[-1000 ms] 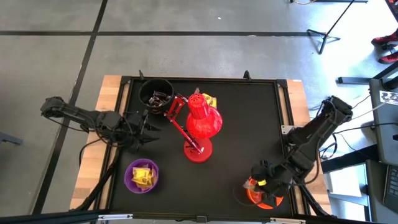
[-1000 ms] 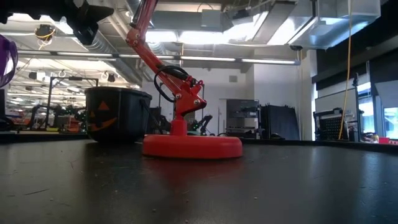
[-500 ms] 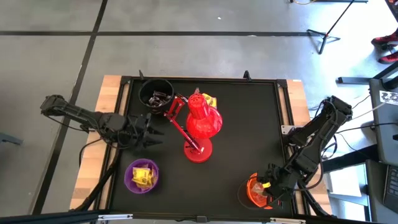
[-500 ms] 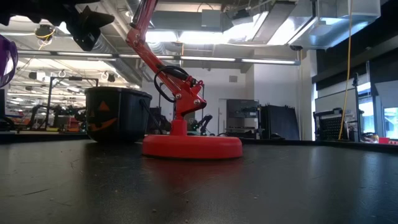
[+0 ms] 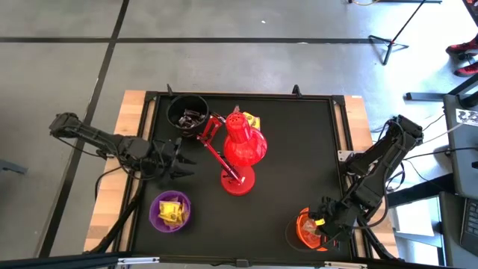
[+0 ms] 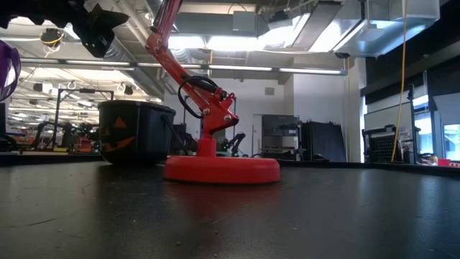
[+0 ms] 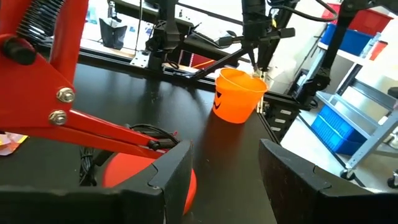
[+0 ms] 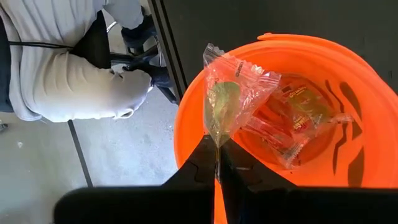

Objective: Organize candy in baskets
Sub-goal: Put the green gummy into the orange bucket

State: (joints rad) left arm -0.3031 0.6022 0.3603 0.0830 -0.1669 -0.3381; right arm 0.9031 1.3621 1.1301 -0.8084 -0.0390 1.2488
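The orange bucket (image 5: 308,229) stands at the table's near right corner with red-wrapped candy (image 8: 292,118) inside. My right gripper (image 8: 217,163) is above it, shut on a clear-wrapped greenish candy (image 8: 231,93). The purple bucket (image 5: 170,211), near left, holds yellow candy (image 5: 172,211). The black bucket (image 5: 187,112) stands at the far left with dark candy in it. A yellow candy (image 5: 252,121) lies on the table by the lamp's head. My left gripper (image 7: 224,168) hovers open between the black and purple buckets, level and pointing at the lamp. My right gripper pinches one end of the candy's clear wrapper (image 8: 217,138) between its two fingertips. The fingers slant steeply down from above. The candy hangs beyond the fingertips over the orange bucket's opening (image 8: 323,74), clear of the sweets inside.
A red desk lamp (image 5: 239,149) stands mid-table on its round base (image 6: 221,169), with its jointed arm (image 7: 93,121) right in front of my left gripper. A person in a light sleeve (image 8: 68,68) sits just off the table's edge by the orange bucket.
My right gripper has drawn back a little to the right above the orange bucket, then kept still. My left gripper has tipped slightly and edged toward the lamp, staying open.
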